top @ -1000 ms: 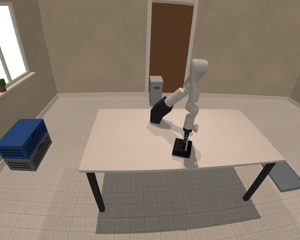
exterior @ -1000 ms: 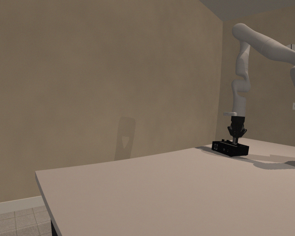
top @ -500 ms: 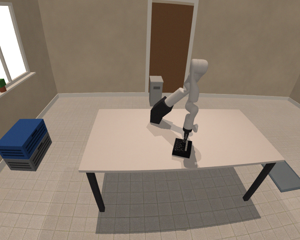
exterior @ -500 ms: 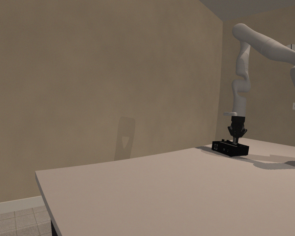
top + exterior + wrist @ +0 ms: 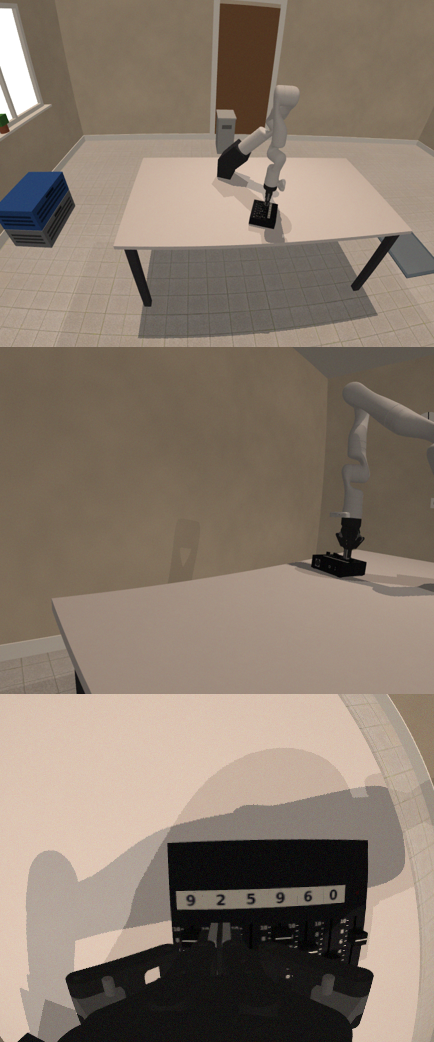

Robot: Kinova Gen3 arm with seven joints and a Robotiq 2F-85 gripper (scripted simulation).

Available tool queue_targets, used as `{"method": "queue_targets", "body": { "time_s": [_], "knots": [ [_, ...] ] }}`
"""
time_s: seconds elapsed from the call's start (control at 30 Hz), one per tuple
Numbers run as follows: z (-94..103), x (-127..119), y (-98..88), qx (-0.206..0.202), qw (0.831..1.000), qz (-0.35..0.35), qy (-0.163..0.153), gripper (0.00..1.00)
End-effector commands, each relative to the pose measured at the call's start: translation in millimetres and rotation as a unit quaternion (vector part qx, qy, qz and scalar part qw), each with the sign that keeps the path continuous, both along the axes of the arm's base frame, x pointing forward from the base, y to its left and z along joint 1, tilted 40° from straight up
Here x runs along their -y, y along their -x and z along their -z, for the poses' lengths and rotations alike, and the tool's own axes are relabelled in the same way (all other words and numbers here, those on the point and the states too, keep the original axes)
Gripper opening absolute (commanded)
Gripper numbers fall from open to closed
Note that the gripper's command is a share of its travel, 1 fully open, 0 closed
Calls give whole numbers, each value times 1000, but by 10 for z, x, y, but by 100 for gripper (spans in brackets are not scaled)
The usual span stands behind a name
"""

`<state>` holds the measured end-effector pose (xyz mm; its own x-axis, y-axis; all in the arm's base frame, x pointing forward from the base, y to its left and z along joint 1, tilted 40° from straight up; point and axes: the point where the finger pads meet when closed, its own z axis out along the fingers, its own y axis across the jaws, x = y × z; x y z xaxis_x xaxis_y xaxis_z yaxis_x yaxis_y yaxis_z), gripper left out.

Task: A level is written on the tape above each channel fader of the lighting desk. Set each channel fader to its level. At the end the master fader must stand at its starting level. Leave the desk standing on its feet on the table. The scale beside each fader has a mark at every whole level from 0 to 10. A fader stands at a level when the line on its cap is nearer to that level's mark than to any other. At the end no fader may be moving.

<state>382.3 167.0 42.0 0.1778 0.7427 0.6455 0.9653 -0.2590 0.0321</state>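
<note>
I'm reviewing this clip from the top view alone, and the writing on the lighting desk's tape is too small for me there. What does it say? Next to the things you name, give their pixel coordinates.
Observer: In the wrist view, the tape (image 5: 269, 210) (image 5: 265, 897) reads 9, 2, 5, 9, 6, 0, left to right.
Operator: Which number is the gripper nearest?
Observer: The wrist view shows the shut gripper (image 5: 267, 204) (image 5: 347, 557) (image 5: 221, 935) with its fingertips just below the 2.
Operator: Any fader beyond the tape?
Observer: Yes, the wrist view shows one fader cap (image 5: 358, 938) to the right of the tape's 0 end.
</note>
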Motion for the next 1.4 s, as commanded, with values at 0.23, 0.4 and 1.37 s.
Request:
{"method": "queue_targets", "body": {
  "time_s": [0.23, 0.4, 1.37],
  "knots": [
    [43, 56, 10, -1, 1000, 2, 0, 0],
    [59, 74, 14, -1, 1000, 2, 0, 0],
    [109, 132, 28, -1, 1000, 2, 0, 0]
  ]
}}
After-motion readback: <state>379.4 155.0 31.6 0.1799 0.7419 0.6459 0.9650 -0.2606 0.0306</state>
